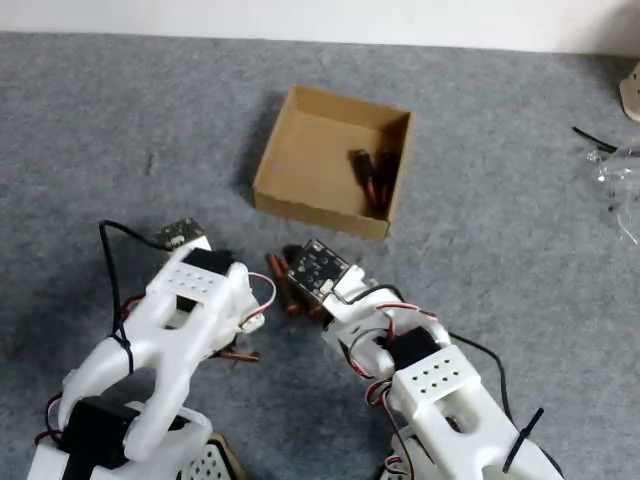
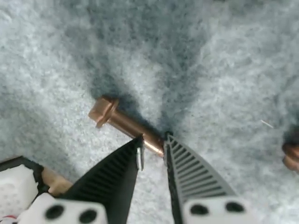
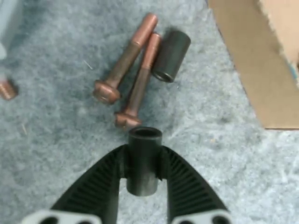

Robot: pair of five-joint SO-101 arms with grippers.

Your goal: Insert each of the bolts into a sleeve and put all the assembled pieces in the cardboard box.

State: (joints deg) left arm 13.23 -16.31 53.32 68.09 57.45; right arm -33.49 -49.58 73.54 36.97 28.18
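The left jaws are open around the thin end of a copper bolt (image 2: 122, 122). The right jaws squeeze a black sleeve (image 3: 144, 161); two more bolts (image 3: 127, 56) and another sleeve (image 3: 171, 56) lie just ahead.

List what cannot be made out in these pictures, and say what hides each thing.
High view: the dark pieces in the cardboard box are too small to count.
High view: the right arm's wrist covers part of the loose bolts.
Left wrist view: the left gripper hides the end of the bolt; the edge cuts off a copper piece.
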